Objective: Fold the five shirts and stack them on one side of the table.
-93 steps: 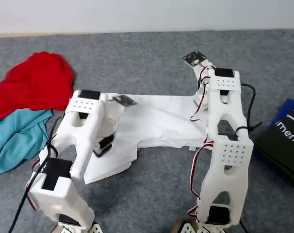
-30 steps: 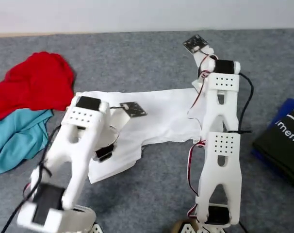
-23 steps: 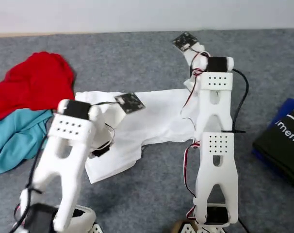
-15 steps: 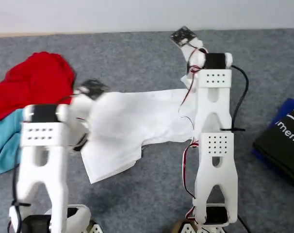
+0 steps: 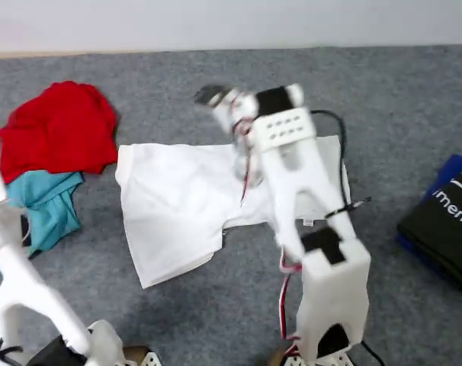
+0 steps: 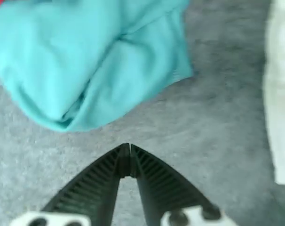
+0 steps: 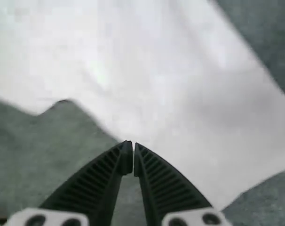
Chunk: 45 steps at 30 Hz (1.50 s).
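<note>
Grey fabric table cover (image 5: 216, 320) in the high view carried a flat-lying white cotton shirt (image 5: 178, 213) at mid-table, with the right arm (image 5: 292, 152) above its far half. A crumpled red shirt (image 5: 63, 126) and a crumpled teal shirt (image 5: 48, 202) lay touching each other, near the left arm (image 5: 17, 282). A folded dark shirt (image 5: 444, 229) lay on a blue shirt (image 5: 453, 169) at the opposite table edge, judged to be the stack. Bare cover was open in front of and behind the white shirt.

In the left wrist view, the left gripper (image 6: 130, 160) had its jaws together and empty. It hung over bare cover between the teal shirt (image 6: 86, 61) and the white shirt's edge (image 6: 279, 94).

In the right wrist view, the right gripper (image 7: 132, 157) also had its jaws together and empty, at the white shirt's (image 7: 156, 70) border with the cover.

Judgement: folding of the white shirt was in hand and nothing was gripped. The next move called for parting the jaws and pinching a free edge
</note>
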### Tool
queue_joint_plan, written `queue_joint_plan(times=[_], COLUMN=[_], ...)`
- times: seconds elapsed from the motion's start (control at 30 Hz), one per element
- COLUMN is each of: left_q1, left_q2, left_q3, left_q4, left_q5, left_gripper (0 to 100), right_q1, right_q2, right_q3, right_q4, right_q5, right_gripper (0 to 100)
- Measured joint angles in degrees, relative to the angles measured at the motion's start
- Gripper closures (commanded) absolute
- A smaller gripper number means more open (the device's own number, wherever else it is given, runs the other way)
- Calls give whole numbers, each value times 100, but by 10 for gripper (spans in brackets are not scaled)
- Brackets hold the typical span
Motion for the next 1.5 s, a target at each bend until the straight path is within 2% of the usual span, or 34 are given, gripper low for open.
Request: queue_joint_plan(times=[0.13, 0.3, 0.47, 0.6, 0.77, 1.0, 1.27, 1.5], left_q1=[-404, -501, -510, -510, -510, -738, -809, -809], left_q2=[0, 0, 0, 0, 0, 0, 0, 0], left_q3=[571, 1319, 1644, 1653, 1653, 1653, 1653, 1653], left_q4=[-510, -1002, -1231, -1240, -1204, -1187, -1187, -1187], left_q5=[0, 0, 9, 0, 0, 0, 0, 0], left_gripper=[992, 992, 992, 992, 992, 992, 992, 992], right_q1=[-835, -1741, -2690, -3218, -3349, -3552, -3543, -3393], right_q2=[-818, -1292, -1407, -1407, -1196, -510, -18, 396], right_q3=[1275, 2462, 2945, 3270, 3508, 3516, 3446, 2910], right_q4=[0, -448, -958, -1521, -2347, -2760, -3007, -2945], right_q5=[0, 44, 229, 264, 273, 519, 1415, 1600], right_gripper=[822, 808, 800, 732, 731, 735, 840, 923])
